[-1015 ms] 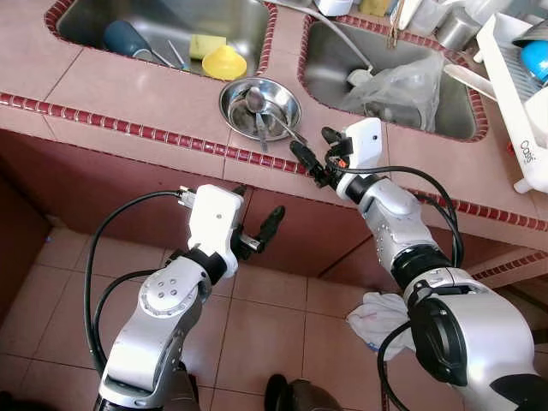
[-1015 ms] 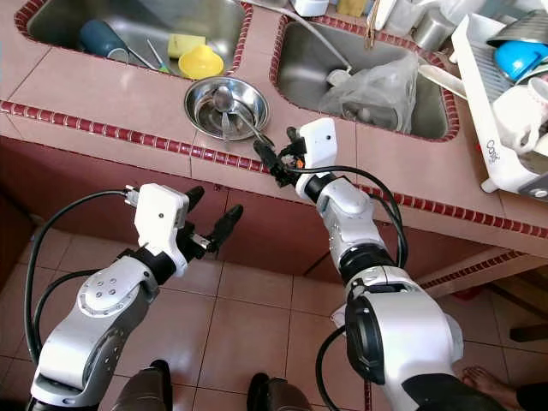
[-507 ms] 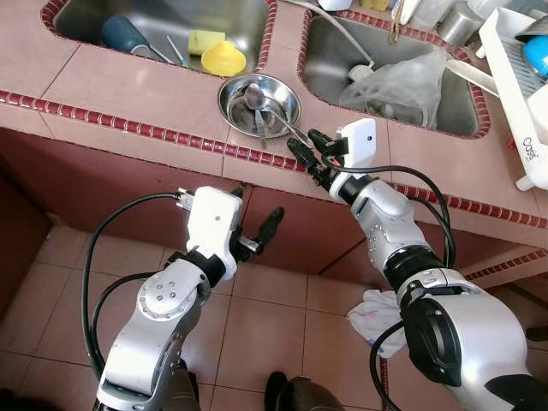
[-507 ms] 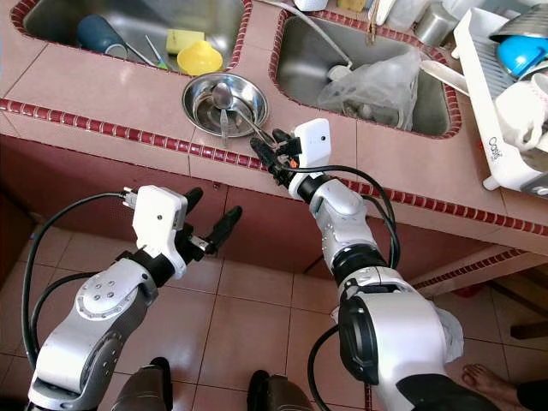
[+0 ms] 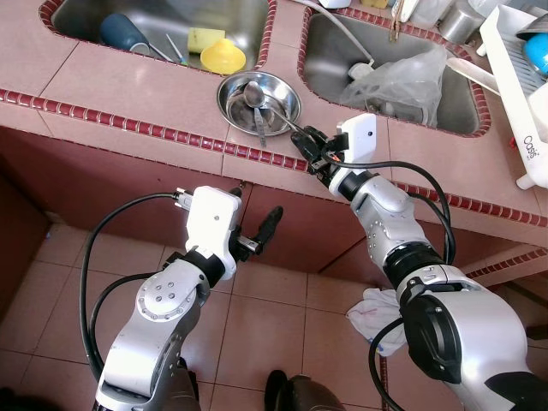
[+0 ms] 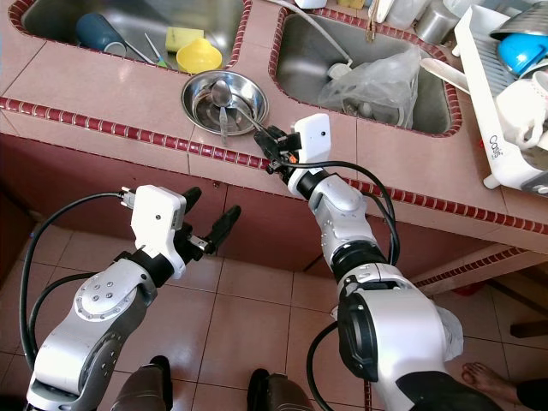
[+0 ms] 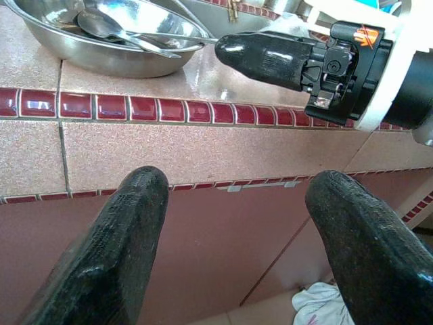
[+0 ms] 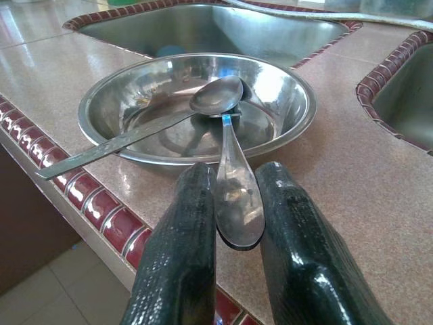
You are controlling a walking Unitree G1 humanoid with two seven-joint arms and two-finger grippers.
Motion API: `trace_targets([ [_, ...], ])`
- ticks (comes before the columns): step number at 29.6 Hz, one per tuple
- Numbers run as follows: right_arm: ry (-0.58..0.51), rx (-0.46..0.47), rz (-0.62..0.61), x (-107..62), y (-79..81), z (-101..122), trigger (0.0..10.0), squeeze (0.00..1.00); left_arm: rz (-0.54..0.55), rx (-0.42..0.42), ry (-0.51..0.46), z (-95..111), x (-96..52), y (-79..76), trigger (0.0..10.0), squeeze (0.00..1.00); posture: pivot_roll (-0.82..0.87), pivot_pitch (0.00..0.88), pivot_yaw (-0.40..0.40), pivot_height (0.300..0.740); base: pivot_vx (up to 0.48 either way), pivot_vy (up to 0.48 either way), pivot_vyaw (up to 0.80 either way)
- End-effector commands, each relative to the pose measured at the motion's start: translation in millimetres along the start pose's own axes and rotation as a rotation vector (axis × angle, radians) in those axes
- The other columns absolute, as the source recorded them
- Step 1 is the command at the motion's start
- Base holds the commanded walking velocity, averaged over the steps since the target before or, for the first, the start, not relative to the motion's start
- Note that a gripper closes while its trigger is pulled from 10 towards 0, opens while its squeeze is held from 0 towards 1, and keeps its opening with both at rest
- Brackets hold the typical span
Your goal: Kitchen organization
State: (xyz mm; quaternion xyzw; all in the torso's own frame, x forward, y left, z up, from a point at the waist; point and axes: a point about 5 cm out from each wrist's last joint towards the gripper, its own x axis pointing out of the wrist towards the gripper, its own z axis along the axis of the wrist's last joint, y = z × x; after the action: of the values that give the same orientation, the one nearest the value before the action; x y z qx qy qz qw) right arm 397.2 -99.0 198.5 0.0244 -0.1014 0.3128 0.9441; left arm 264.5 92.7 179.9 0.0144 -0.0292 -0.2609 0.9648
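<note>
The spoon [image 8: 233, 196] is hard to trace in the head views, since its outer end sits tucked under the right gripper [image 5: 310, 147] just right of frame centre. Up close it's shiny steel with a long flat handle, its far end resting in the round steel bowl [image 8: 118, 101] on the speckled pink tiled table [image 5: 128, 90]. Both black textured fingers [image 8: 183, 264] hug the near end of the spoon. A second spoon [image 8: 210, 98] lies in the bowl too. The left gripper [image 5: 257, 231] hangs below the table edge, lower centre, spread wide, holding nothing.
</note>
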Motion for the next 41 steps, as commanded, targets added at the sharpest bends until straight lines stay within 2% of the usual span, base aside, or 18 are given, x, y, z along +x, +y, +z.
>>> trace_targets([
  [1, 0.007, 0.01, -0.017, -1.4, -5.0, 1, 0.0, 0.0, -0.023, -0.011, 0.002, 0, -0.8, -7.3, 10.0, 0.0, 0.29, 0.298, -0.21, 0.74, 0.0, 0.0, 0.0],
  [10, 0.0, 0.003, -0.016, 0.9, -4.0, 4, 0.6, 0.0, -0.02, -0.012, 0.002, 0, -1.0, -6.9, 10.0, 0.0, 0.29, 0.3, -0.209, 0.74, 0.0, 0.0, 0.0],
  [11, 0.0, 0.002, -0.018, 1.2, -4.0, 4, 4.3, 0.0, -0.019, -0.013, 0.002, 0, -1.1, -6.8, 10.0, 0.0, 0.29, 0.3, -0.209, 0.74, 0.0, 0.0, 0.0],
  [12, 0.0, -0.001, -0.02, 1.5, -4.0, 5, 9.5, 0.0, -0.019, -0.012, 0.002, 0, -1.3, -6.8, 10.0, 0.0, 0.29, 0.3, -0.207, 0.74, 0.0, 0.0, 0.0],
  [13, 0.001, -0.004, -0.023, 1.8, -4.2, 5, 10.0, 0.0, -0.019, -0.012, 0.002, 0, -1.4, -6.7, 10.0, 0.0, 0.29, 0.301, -0.208, 0.74, 0.0, 0.0, 0.0],
  [19, -0.011, -0.004, -0.02, 2.5, -4.5, 8, 10.0, 0.0, -0.021, -0.013, 0.003, 0, -1.4, -6.8, 10.0, 0.0, 0.29, 0.303, -0.206, 0.74, 0.0, 0.0, 0.0],
  [20, -0.015, -0.003, -0.018, 2.7, -4.3, 8, 3.8, 0.0, -0.021, -0.013, 0.004, 0, -1.4, -6.7, 10.0, 0.0, 0.29, 0.303, -0.204, 0.74, 0.0, 0.0, 0.0],
  [21, -0.019, -0.003, -0.019, 3.1, -4.4, 9, 3.1, 0.0, -0.021, -0.013, 0.004, 0, -1.2, -6.5, 10.0, 0.0, 0.29, 0.303, -0.204, 0.74, 0.0, 0.0, 0.0],
  [22, -0.019, -0.003, -0.019, 3.1, -4.4, 9, 3.1, 0.0, -0.021, -0.013, 0.004, 0, -1.2, -6.5, 10.0, 0.0, 0.29, 0.303, -0.204, 0.74, 0.0, 0.0, 0.0],
  [23, -0.025, -0.001, -0.022, 3.7, -4.6, 10, 9.1, 0.0, -0.02, -0.014, 0.002, 0, -0.8, -6.3, 10.0, 0.0, 0.29, 0.302, -0.203, 0.74, 0.0, 0.0, 0.0],
  [24, -0.03, 0.003, -0.02, 4.1, -4.8, 12, 3.0, 0.0, -0.02, -0.014, 0.002, 0, -0.4, -6.1, 10.0, 0.0, 0.28, 0.302, -0.202, 0.74, 0.0, 0.0, 0.0],
  [26, -0.03, -0.003, -0.02, 4.1, -4.9, 12, 1.8, 0.0, -0.021, -0.014, 0.002, 0, -0.2, -6.0, 10.0, 0.0, 0.28, 0.302, -0.202, 0.74, 0.0, 0.0, 0.0],
  [27, -0.024, -0.019, -0.023, 4.0, -5.3, 12, 0.0, 0.0, -0.022, -0.013, 0.002, 0, 0.1, -6.1, 10.0, 0.0, 0.28, 0.302, -0.202, 0.74, 0.0, 0.0, 0.0],
  [28, -0.02, -0.029, -0.024, 4.0, -5.5, 12, 0.0, 0.0, -0.022, -0.013, 0.001, 0, 0.2, -6.1, 10.0, 0.0, 0.28, 0.302, -0.2, 0.74, 0.0, 0.0, 0.0],
  [29, -0.005, -0.042, -0.032, 3.8, -6.0, 11, 4.0, 0.0, -0.023, -0.014, 0.001, 0, 0.4, -6.0, 10.0, 0.0, 0.28, 0.302, -0.2, 0.74, 0.0, 0.0, 0.0],
  [30, -0.001, -0.044, -0.035, 3.8, -6.2, 11, 10.0, 0.0, -0.024, -0.014, 0.001, 0, 0.4, -6.0, 10.0, 0.0, 0.28, 0.302, -0.2, 0.74, 0.0, 0.0, 0.0],
  [35, 0.064, -0.119, -0.037, 1.3, -6.5, 4, 10.0, 0.0, -0.026, -0.015, 0.002, 0, 0.4, -6.9, 10.0, 0.0, 0.28, 0.303, -0.199, 0.74, 0.0, 0.0, 0.0],
  [41, 0.202, -0.344, -0.049, -3.8, -8.3, -9, 10.0, 0.0, -0.027, -0.016, 0.003, 0, 0.5, -6.2, 10.0, 0.0, 0.28, 0.306, -0.194, 0.74, 0.0, 0.0, 0.0],
])
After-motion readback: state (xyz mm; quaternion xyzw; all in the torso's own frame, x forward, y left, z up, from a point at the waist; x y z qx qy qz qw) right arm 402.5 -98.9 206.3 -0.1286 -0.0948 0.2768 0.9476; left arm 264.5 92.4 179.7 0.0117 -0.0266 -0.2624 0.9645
